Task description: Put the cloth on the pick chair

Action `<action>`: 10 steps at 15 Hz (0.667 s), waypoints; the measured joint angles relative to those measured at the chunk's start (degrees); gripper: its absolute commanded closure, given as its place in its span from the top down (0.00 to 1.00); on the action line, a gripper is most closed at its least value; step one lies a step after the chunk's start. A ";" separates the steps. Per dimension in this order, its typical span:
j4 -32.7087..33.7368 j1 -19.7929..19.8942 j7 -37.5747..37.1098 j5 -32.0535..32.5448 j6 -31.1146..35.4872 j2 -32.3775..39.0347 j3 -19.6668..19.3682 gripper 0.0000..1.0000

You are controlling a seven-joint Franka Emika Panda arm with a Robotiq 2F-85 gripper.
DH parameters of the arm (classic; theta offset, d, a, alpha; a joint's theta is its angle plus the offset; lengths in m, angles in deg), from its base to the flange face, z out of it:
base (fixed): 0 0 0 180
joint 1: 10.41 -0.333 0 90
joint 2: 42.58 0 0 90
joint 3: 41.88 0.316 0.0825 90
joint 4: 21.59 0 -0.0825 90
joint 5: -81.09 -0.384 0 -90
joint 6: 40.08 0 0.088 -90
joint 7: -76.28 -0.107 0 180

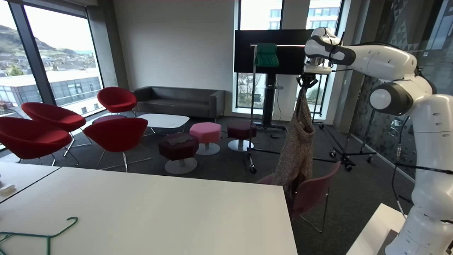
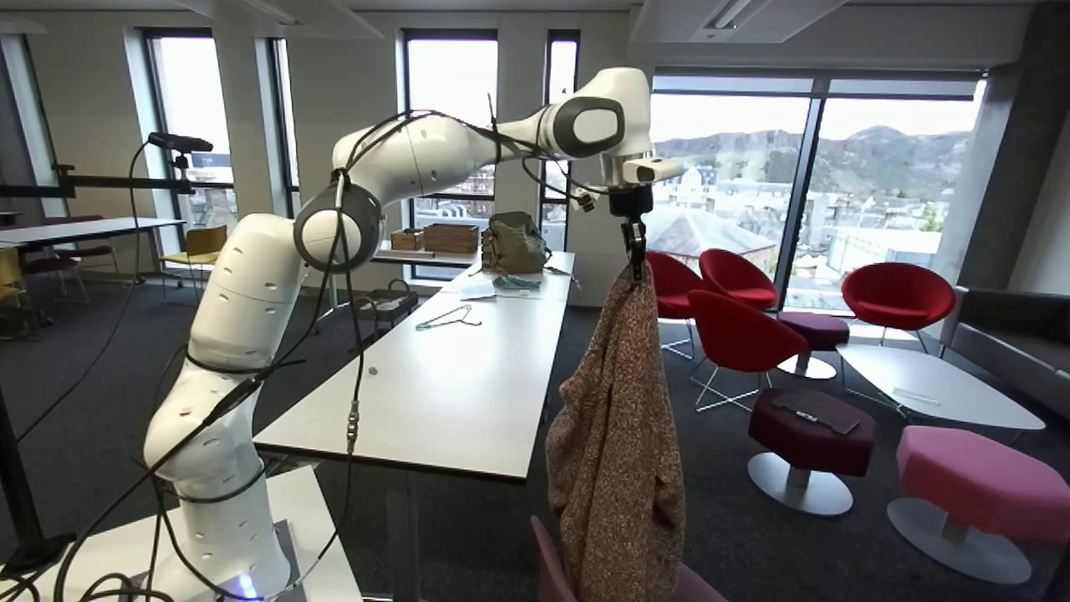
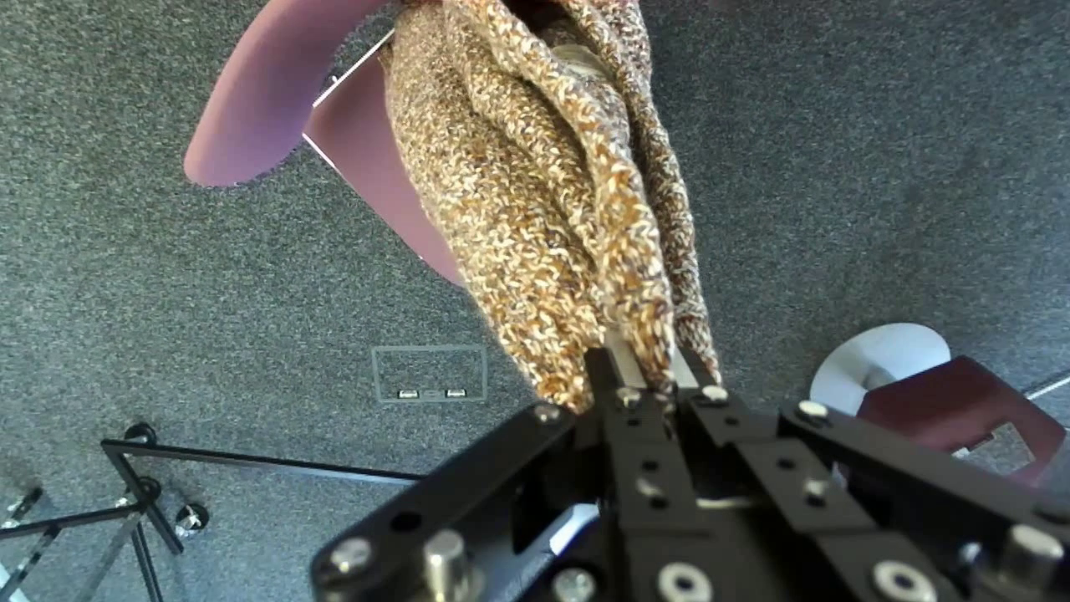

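Flecked grey carpet [image 3: 836,209] beneath a curved pink chair [image 1: 314,194], nubbly brown cloth [image 2: 619,435] tight in the claw [image 2: 637,269].

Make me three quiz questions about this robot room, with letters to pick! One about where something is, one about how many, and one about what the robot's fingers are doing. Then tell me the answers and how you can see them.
1. Where does the loose green hanger lie?
A) On the grey sofa
B) On the floor
C) On the white table

2. How many round red armchairs are there?
A) Two
B) Four
C) Seven

3. How are the fingers?
A) Shut on the cloth
B) Wide open, nothing between them
C) Shut on the hanger

1: C, both exterior views show it lying there.
2: B, four can be counted in both exterior views.
3: A, the wrist view shows the cloth pinched between them.
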 measured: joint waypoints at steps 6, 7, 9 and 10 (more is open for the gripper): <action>-0.28 4.31 0.13 -2.34 -0.06 10.50 -0.09 0.01; -0.25 5.23 0.13 -2.73 -0.06 12.28 -0.11 0.01; -0.18 6.91 0.13 -3.39 -0.06 15.03 -0.12 0.01; -0.19 7.54 0.16 -3.65 -0.06 15.95 -0.11 0.01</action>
